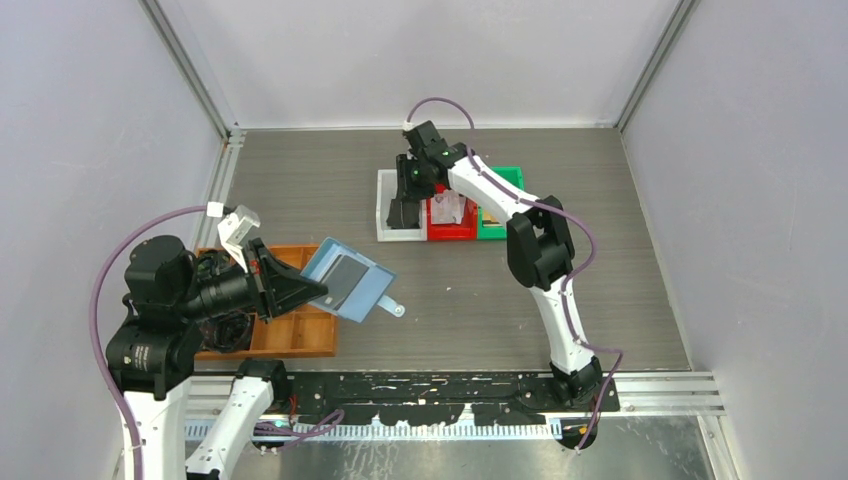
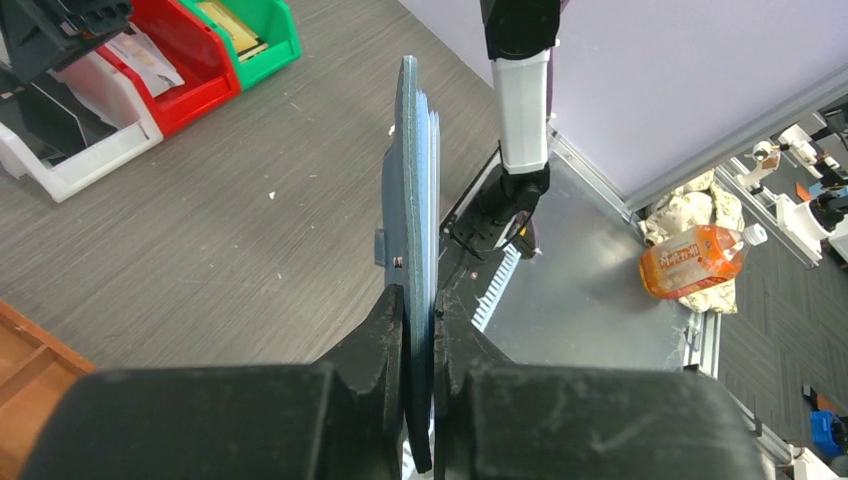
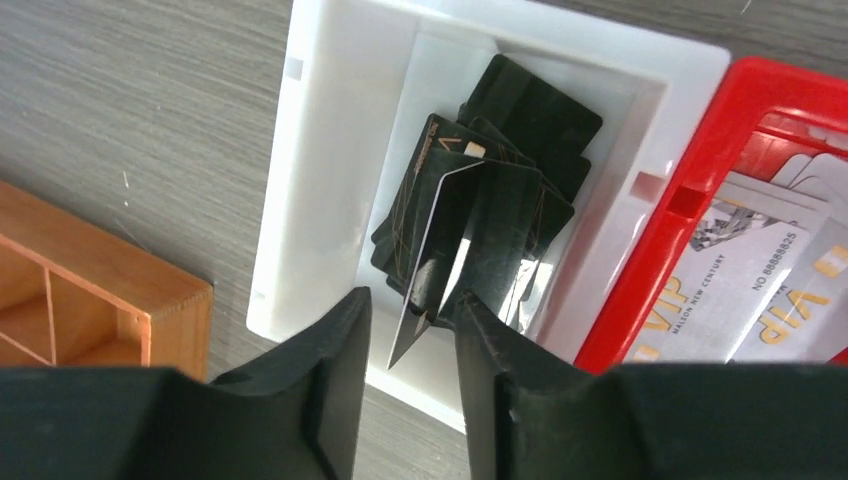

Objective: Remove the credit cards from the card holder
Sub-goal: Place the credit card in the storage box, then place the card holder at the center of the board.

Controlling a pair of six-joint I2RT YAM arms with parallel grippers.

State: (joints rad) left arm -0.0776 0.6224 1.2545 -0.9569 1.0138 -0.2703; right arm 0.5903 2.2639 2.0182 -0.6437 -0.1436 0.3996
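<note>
Nearest to where I stand, looking down from above, the left gripper (image 1: 310,290) is clenched on one edge of the card holder (image 1: 375,292), which seems lifted clear of the table (image 1: 450,310) just beside the wooden tray (image 1: 300,335); the holder lies opened, face up, a dark card (image 1: 349,283) showing in it and the snap tab (image 1: 396,309) hanging at its near right corner; its long axis runs out from that gripper toward the right arm's side; the right gripper (image 1: 405,205) is well apart, farther back over the white bin (image 1: 381,205), with the red bin (image 1: 450,233) and green bin (image 1: 510,178) alongside. From the left wrist the card holder (image 2: 408,180) shows edge-on, reaching straight out from the left gripper (image 2: 420,310), whose fingers (image 2: 380,340) press it from both sides; paler layers line its right face, though I cannot tell card from lining. From the right wrist the right gripper (image 3: 412,320) has its jaws parted above the white bin (image 3: 330,100); an upright card (image 3: 450,230) stands on edge in the gap, leaning, not pinched as far as I can see; black cards (image 3: 530,110) lie heaped beneath it, pale cards (image 3: 740,290) lie in the red bin (image 3: 720,130), and a corner of the wooden tray (image 3: 100,280) shows at the left. I'd judge the next card must come from the holder, which lies nearer the bases and to the right gripper's left; only the right arm is free to fetch it, and which way the pocket opens I cannot make out.
</note>
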